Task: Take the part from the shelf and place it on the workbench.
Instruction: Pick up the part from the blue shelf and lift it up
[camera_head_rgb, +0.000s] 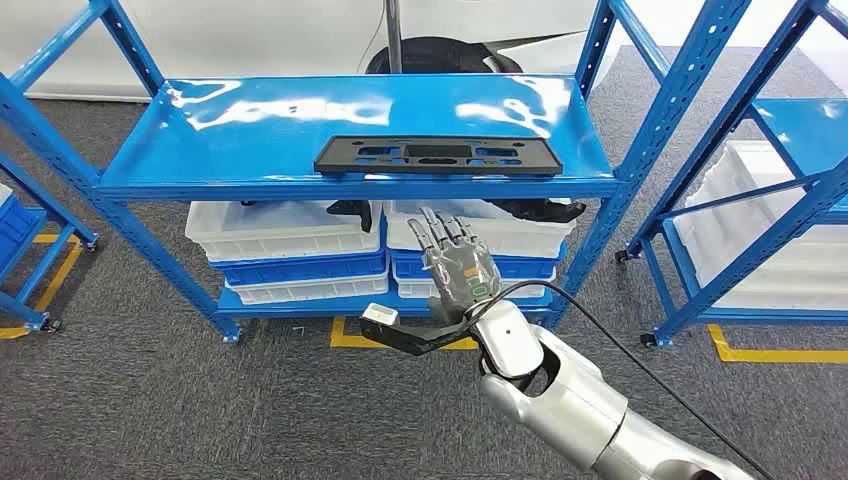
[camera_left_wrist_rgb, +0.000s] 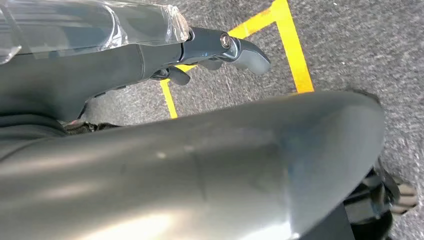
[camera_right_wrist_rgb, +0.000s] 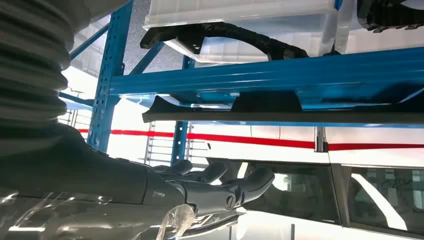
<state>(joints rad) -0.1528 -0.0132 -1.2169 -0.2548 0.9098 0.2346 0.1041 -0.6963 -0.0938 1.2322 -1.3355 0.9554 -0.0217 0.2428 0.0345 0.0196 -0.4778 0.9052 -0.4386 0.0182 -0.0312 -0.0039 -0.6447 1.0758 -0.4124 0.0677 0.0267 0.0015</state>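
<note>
At shelf (camera_head_rgb: 250, 130) front edge | part (camera_head_rgb: 437, 156) (flat) | right robot hand (camera_head_rgb: 458, 266) below, fingers apart, empty

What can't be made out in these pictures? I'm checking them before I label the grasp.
- Left hand: in the left wrist view its fingers show above the robot's dark body; its state is unclear.
- Lower bins: in the head view the blue shelf hides their contents, except dark pieces at the rims.
- Black part: in the right wrist view only its edge shows.
- Right hand: open, below the shelf's front edge.
</note>
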